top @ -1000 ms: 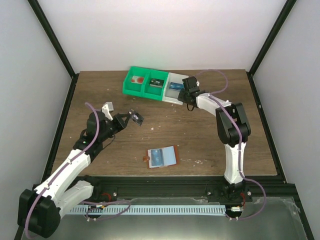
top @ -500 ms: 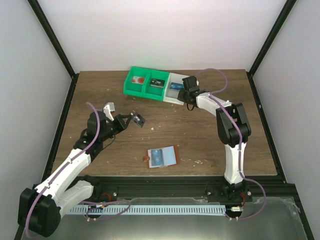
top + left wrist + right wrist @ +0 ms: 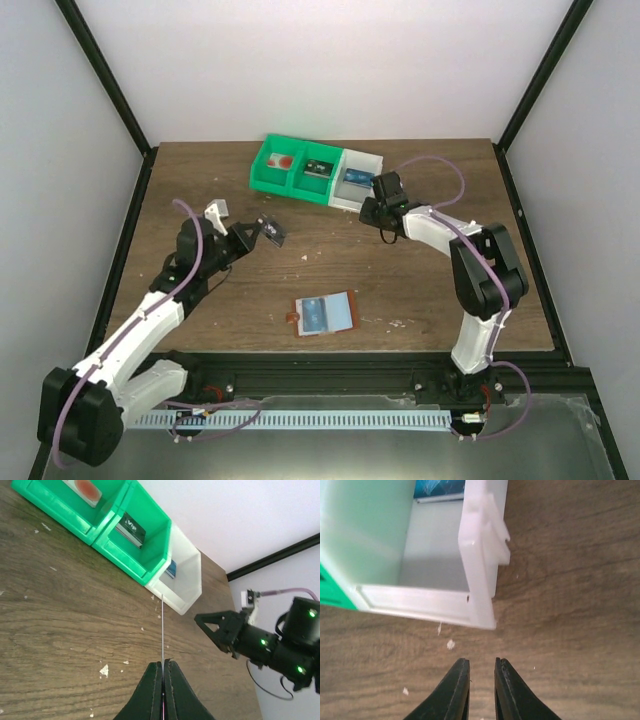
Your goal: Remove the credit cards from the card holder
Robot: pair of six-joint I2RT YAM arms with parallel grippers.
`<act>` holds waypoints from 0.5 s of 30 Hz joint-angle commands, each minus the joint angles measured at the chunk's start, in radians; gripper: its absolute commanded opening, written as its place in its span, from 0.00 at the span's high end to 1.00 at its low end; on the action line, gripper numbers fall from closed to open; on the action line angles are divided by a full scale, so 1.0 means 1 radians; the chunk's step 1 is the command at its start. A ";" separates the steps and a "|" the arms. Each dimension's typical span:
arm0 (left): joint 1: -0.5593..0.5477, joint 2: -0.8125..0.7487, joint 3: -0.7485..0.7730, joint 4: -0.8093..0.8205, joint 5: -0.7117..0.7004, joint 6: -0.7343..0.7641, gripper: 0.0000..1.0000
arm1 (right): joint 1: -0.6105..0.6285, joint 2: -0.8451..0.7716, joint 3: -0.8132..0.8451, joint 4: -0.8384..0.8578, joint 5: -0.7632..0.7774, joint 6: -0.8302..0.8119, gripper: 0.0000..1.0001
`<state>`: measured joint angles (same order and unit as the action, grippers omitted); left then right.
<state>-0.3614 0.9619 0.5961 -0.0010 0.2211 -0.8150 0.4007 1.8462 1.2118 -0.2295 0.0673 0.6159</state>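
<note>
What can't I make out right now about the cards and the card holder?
- Held card: edge-on in the left pincer, left wrist view; too small in the top view to read.
- Card holder: top view only; too small to read the blue card inside.
- Blue item in the white compartment: cut off by the top edge, right wrist view.

Brown wood-grain desk [image 3: 420,280] fills the middle, with pale crumbs [image 3: 451,644] dotting the grain. 3 plain white walls [image 3: 320,60] box it in, and 2 black posts [image 3: 105,75] slant up from the far corners. Along the near edge runs a black rail [image 3: 330,375], then a white slotted strip [image 3: 330,420] on a grey metal ledge [image 3: 540,440]. Light is soft and even, shadows faint.
</note>
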 commanded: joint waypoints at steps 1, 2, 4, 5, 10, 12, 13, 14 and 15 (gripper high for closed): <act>0.002 0.059 0.051 0.017 -0.031 -0.005 1.00 | 0.017 -0.054 -0.058 0.047 0.003 0.008 0.84; 0.002 0.072 0.059 0.018 -0.024 -0.005 1.00 | 0.017 -0.058 -0.059 0.050 0.014 0.002 0.83; 0.002 0.087 0.065 0.023 -0.013 -0.013 1.00 | 0.015 -0.059 -0.048 0.053 0.041 -0.008 0.78; 0.002 0.091 0.066 0.026 -0.008 -0.016 1.00 | 0.013 -0.057 -0.036 0.051 0.051 -0.011 0.74; 0.002 0.089 0.056 0.033 0.012 -0.025 1.00 | -0.008 0.008 0.073 0.022 0.101 -0.013 0.62; 0.002 0.083 0.047 0.033 0.022 -0.031 1.00 | -0.017 0.034 0.105 0.016 0.107 -0.010 0.61; 0.002 0.078 0.044 0.034 0.025 -0.034 1.00 | -0.022 0.044 0.115 0.024 0.106 -0.011 0.61; 0.001 0.073 0.039 0.035 0.027 -0.036 1.00 | -0.026 0.053 0.124 0.037 0.102 -0.012 0.60; 0.002 0.069 0.034 0.035 0.030 -0.038 1.00 | -0.031 0.063 0.135 0.049 0.095 -0.014 0.60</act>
<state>-0.3614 1.0565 0.6323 0.0128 0.2279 -0.8387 0.3897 1.8698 1.2858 -0.2028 0.1326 0.6094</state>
